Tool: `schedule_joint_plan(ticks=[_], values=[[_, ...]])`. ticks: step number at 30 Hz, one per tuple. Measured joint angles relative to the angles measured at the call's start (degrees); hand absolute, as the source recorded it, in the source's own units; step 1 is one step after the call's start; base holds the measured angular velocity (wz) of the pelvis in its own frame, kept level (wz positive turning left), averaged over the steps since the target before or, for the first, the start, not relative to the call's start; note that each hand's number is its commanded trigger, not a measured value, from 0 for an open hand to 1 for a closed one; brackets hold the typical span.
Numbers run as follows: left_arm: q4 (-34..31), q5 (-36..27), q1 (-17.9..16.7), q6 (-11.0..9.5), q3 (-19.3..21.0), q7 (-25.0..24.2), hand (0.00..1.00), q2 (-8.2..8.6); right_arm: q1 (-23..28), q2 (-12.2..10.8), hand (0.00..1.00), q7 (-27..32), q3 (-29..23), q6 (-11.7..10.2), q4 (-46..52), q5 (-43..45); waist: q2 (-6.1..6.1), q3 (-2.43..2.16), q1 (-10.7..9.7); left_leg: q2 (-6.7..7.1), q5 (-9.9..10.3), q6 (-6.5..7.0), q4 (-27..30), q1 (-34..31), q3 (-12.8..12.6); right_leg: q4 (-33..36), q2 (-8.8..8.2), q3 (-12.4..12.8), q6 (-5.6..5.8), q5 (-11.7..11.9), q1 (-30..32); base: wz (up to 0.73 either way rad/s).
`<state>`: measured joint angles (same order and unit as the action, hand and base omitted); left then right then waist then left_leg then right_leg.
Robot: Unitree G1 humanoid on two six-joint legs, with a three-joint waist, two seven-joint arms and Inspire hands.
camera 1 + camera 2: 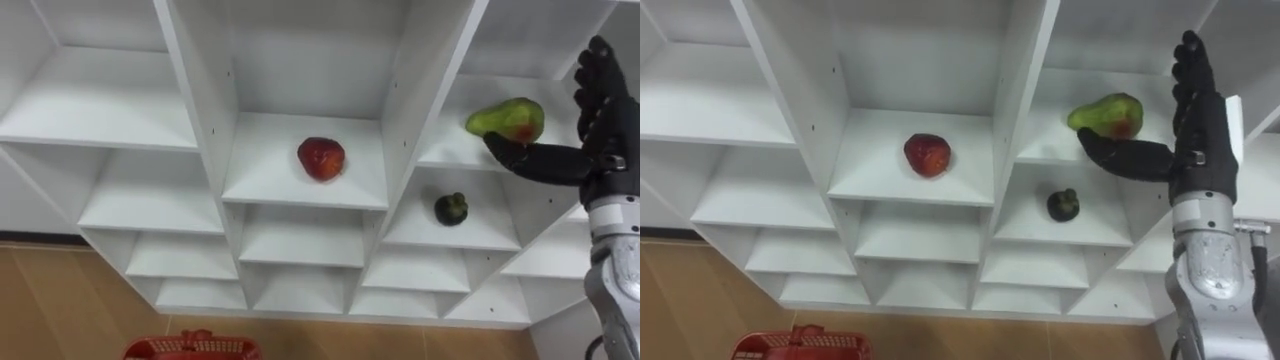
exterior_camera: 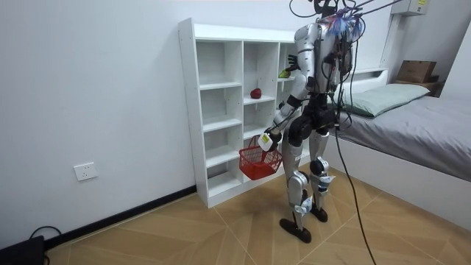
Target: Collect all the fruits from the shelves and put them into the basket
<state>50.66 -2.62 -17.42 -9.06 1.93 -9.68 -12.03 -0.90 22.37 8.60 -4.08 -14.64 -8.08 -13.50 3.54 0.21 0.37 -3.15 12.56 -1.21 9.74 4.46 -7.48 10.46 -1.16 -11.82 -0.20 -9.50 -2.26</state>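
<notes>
My right hand (image 1: 605,140) was released, fingers straight, thumb touching the green fruit (image 1: 507,118) on the right closet shelf (image 1: 450,150) | my left hand (image 2: 271,137) grasped the red basket (image 2: 257,163) | red fruit (image 1: 321,158) lay mid-closet.

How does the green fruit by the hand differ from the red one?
The green fruit is pear-shaped; the red fruit is rounder. The green fruit lies in the right column by the thumb of the right hand; the red fruit sits untouched in the middle column. Both rest on white shelves.
</notes>
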Motion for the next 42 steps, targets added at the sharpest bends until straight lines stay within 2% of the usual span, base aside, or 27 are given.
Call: schedule_joint_plan(ticks=[7,9,11,14,22,25,27,30,42], values=[[-1.7,1.1,-0.6,0.5,0.1,-0.1,1.00,-0.22,-0.8,0.2,0.00,-0.6,0.0,1.8,-2.7,1.0,0.70,0.04,0.6,0.06,-0.1,0.04,0.0,0.5,0.2,-0.2,-0.16,-0.9,0.00,0.0,-0.9,0.03],[-1.8,1.1,-0.8,0.5,0.1,-0.1,1.00,-0.27,-0.8,0.4,0.00,-1.1,0.0,2.1,-3.1,0.7,1.01,0.36,1.2,0.04,-0.1,0.04,0.0,1.1,0.2,-0.2,-0.15,-0.9,0.00,0.0,-1.5,0.00],[-1.9,1.1,-0.3,0.5,0.2,-0.1,1.00,-0.28,-0.9,0.7,0.00,-1.4,0.0,2.2,-3.2,0.8,1.26,0.39,1.5,0.05,-0.1,0.05,0.0,1.1,0.2,-0.4,-0.16,-0.9,0.00,0.0,-1.7,0.00],[-1.9,1.1,-0.3,0.5,0.3,-0.2,1.00,-0.29,-1.9,1.4,0.00,-2.3,0.0,2.2,-3.3,0.9,1.31,0.40,1.6,0.12,-0.1,0.07,0.1,1.1,0.1,-0.6,-0.20,-0.9,-0.01,0.0,-1.9,0.00],[-2.8,3.4,-0.3,1.0,0.6,-1.1,1.00,-0.54,-5.5,1.6,0.00,-4.6,0.0,2.2,-5.2,2.8,1.28,0.39,1.5,0.16,-0.1,0.07,0.0,1.0,0.2,-0.8,-0.19,-0.9,-0.02,0.0,-1.9,0.00],[-2.8,3.4,0.0,1.2,0.6,-0.9,1.00,-0.64,-7.1,1.9,0.00,-5.0,0.0,2.2,-8.3,3.0,1.40,0.33,1.5,0.19,-0.1,0.07,0.0,1.0,0.5,-0.8,-0.22,-1.0,-0.02,0.0,-1.9,0.02],[-2.7,3.4,0.1,1.2,0.5,-0.8,1.00,-0.78,-7.8,3.0,0.00,-5.0,0.1,2.2,-11.3,3.0,1.44,0.33,1.5,0.26,-0.1,0.08,-0.1,1.0,1.0,-0.8,-0.28,-1.3,-0.02,0.0,-2.0,0.09],[-2.4,3.4,0.1,1.2,0.5,-0.7,1.00,-0.93,-7.8,3.7,0.00,-5.0,0.1,2.2,-13.4,3.0,1.50,0.35,1.6,0.26,-0.1,0.08,-0.1,1.1,1.3,-0.8,-0.29,-1.6,-0.02,0.0,-2.0,0.06],[-2.3,3.3,0.1,1.2,0.5,-0.5,1.00,-0.96,-7.8,3.8,0.00,-5.8,0.5,2.2,-17.0,2.6,1.68,0.44,1.5,0.31,-0.1,0.09,0.0,1.9,1.4,-0.8,-0.34,-1.8,-0.01,0.0,-3.2,0.00]])
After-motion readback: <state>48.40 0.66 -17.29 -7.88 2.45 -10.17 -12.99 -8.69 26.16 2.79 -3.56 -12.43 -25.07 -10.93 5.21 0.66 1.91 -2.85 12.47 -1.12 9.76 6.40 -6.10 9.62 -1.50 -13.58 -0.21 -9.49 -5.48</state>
